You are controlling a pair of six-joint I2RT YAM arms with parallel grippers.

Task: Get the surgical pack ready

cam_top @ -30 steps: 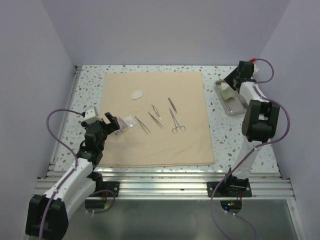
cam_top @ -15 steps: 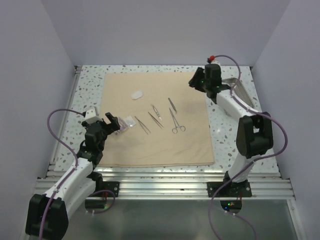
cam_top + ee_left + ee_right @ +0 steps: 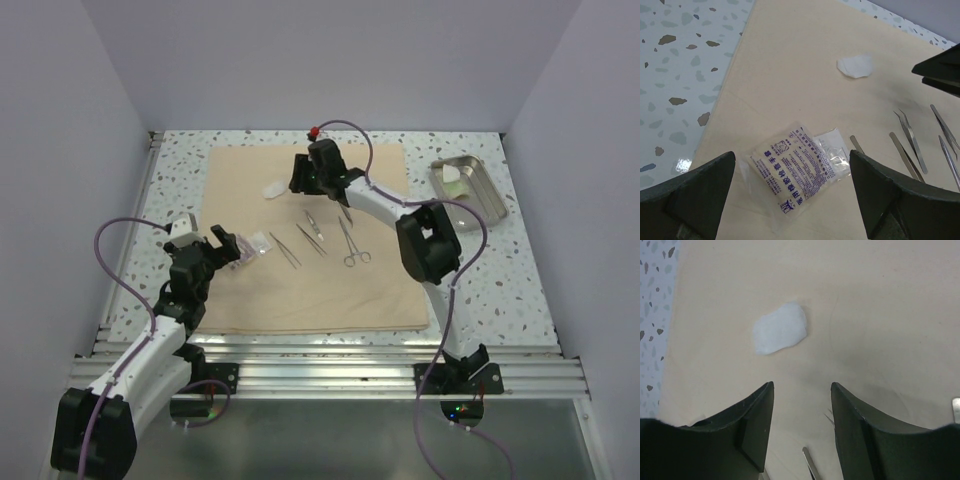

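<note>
Right gripper [image 3: 801,390] is part-open and holds nothing. The white pad [image 3: 780,329] lies flat on the cloth [image 3: 880,315] just ahead of its tips and slightly left, so I'd nudge left to centre, then drop straight before closing. The pad's long axis runs low-left to high-right from the wrist, nearly along the closing line, so expect bunching. Left gripper [image 3: 791,165] is wide open over the packet [image 3: 790,175].

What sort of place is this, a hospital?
Probably a robot test booth, not a hospital: two arms bolted at a speckled table, plain lilac walls close around, surgical instruments laid out on a tan cloth.
</note>
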